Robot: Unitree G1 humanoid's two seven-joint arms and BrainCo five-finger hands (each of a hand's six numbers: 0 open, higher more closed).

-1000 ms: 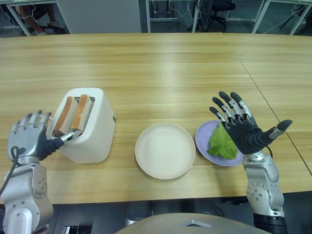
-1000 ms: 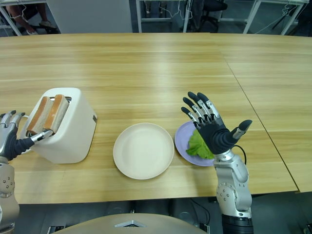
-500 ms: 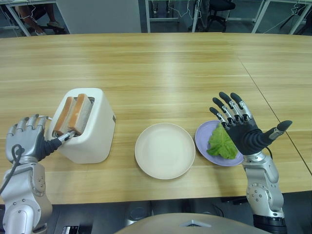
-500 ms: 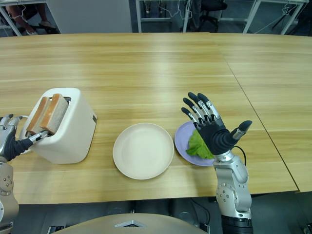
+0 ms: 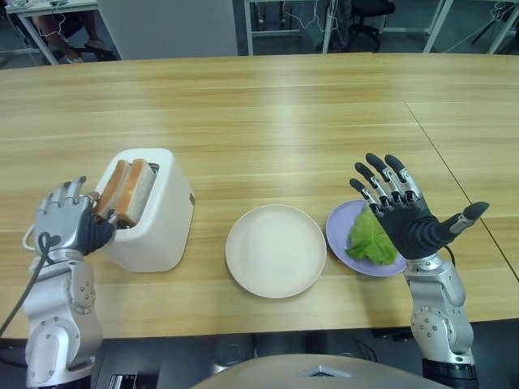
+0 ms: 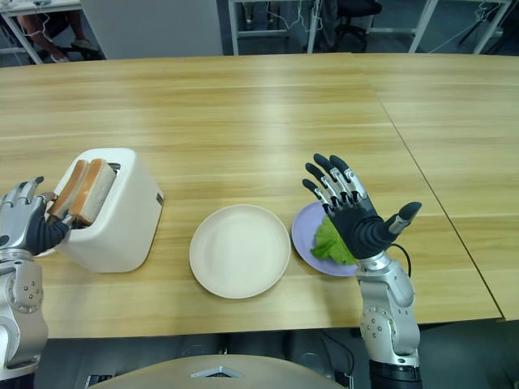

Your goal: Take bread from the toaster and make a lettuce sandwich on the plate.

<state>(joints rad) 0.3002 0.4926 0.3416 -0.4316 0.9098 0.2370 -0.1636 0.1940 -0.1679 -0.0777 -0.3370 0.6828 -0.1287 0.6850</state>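
Long pale wooden table laid out for us, office desks and chairs in the room beyond. The robot's left hand sits tight against the left side of the white box-shaped toaster, right at the outer toasted bread slice. Whether it has closed on that slice, I cannot tell from here. The second browned slice stands in the slot just beside it, both poking well above the top.

Across the table, the right hand is held up, fingers spread wide and holding nothing, above the small lilac plate that carries the green lettuce leaf. Between toaster and lettuce lies the round cream plate, bare.

So the job now looks like pulling the first slice. My read: take it by its broad faces near the top and draw it straight up along the slot. Any sideways pull could drag or tip the toaster, which looks light. Squeeze gently, because toast crumbles. Once it clears the slot, carry it to the cream plate and lay it flat in the middle.
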